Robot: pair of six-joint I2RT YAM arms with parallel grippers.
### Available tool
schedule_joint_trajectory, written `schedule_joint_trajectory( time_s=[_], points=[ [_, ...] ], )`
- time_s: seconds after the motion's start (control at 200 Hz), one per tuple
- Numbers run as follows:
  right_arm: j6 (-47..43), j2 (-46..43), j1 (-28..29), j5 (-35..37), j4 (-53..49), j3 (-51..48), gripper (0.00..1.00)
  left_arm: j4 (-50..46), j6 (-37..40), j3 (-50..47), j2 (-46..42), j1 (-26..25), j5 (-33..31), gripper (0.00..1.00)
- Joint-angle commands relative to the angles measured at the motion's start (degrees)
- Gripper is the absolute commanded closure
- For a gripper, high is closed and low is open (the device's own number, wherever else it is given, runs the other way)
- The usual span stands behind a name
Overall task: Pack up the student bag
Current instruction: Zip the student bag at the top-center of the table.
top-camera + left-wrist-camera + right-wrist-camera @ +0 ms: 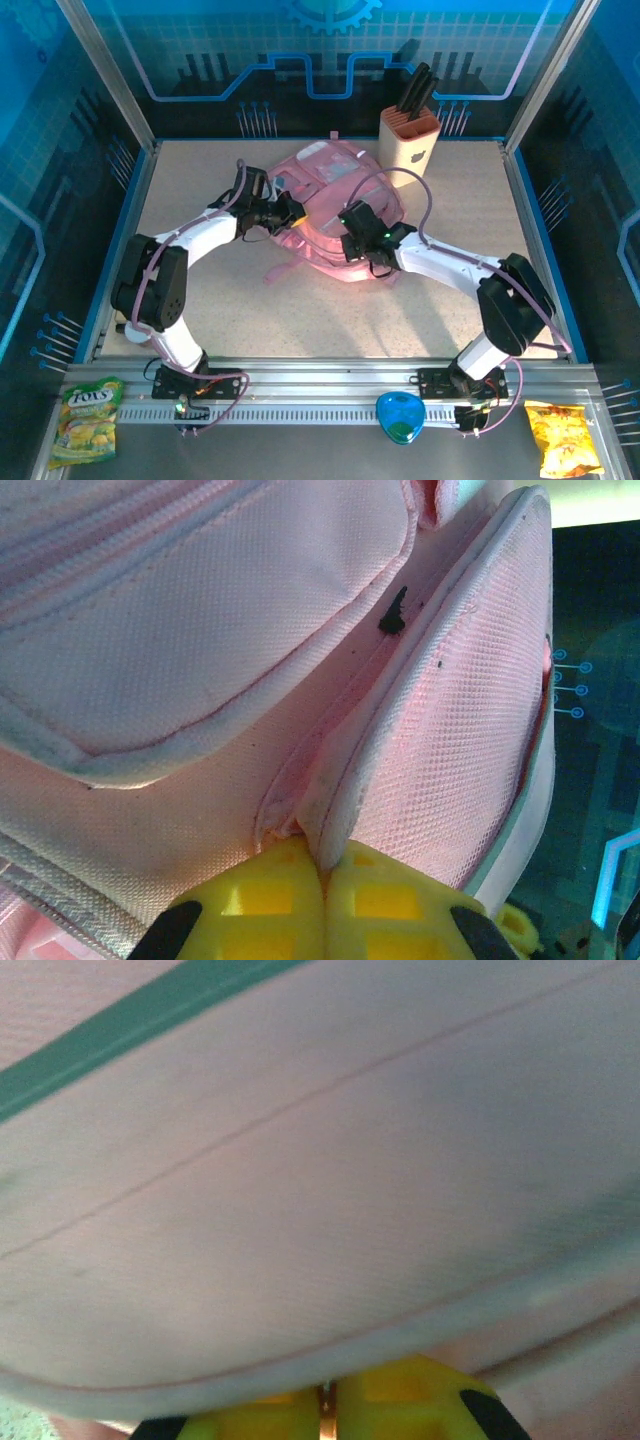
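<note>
The student bag (325, 195), a soft pink backpack, lies in the middle of the table. My left gripper (291, 212) reaches in from the left and touches its side. In the left wrist view that gripper (325, 865) is shut, its yellow fingers (265, 905) pinching a piped edge of the pink mesh panel (450, 750). My right gripper (352, 237) meets the bag's near right side. In the right wrist view that gripper (327, 1392) is shut at the bag's piped edge (300, 1360), and pink fabric (320, 1180) covers most of the frame.
A beige knife block (410, 137) with black handles stands behind the bag at the back right. On the near rail lie a green snack bag (87, 416), a blue heart-shaped item (400, 418) and a yellow snack bag (565, 440). Glass walls enclose the table.
</note>
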Motion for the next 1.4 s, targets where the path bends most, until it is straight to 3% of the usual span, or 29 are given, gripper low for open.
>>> schedule_joint_trajectory(
  time_s=[0.0,0.205,0.44,0.635,1.086,1.396],
  points=[
    [-3.9,-2.0,-1.7,-2.9,1.9,0.0,0.92,-2.6,3.8,0.2,-4.0,3.6,0.5,0.89],
    [-9.0,4.0,4.0,-10.5,3.3,7.2,0.95,-1.1,1.5,-7.1,-11.2,8.0,-2.0,0.56],
    [-8.7,14.5,10.5,-17.0,4.7,18.5,0.96,-2.7,-2.3,-17.1,-22.9,13.3,-9.0,0.42],
    [-6.8,21.1,13.1,-20.9,6.0,26.0,0.97,-5.8,-3.1,-19.2,-26.1,15.0,-10.3,0.41],
    [-5.7,23.3,14.0,-22.1,6.2,28.4,0.97,4.6,-10.5,-21.1,-20.2,14.2,-4.3,0.64],
    [-6.1,19.2,13.5,-14.5,3.2,23.2,0.96,3.9,-8.7,-19.2,-18.5,14.1,-6.2,0.96]
  ],
)
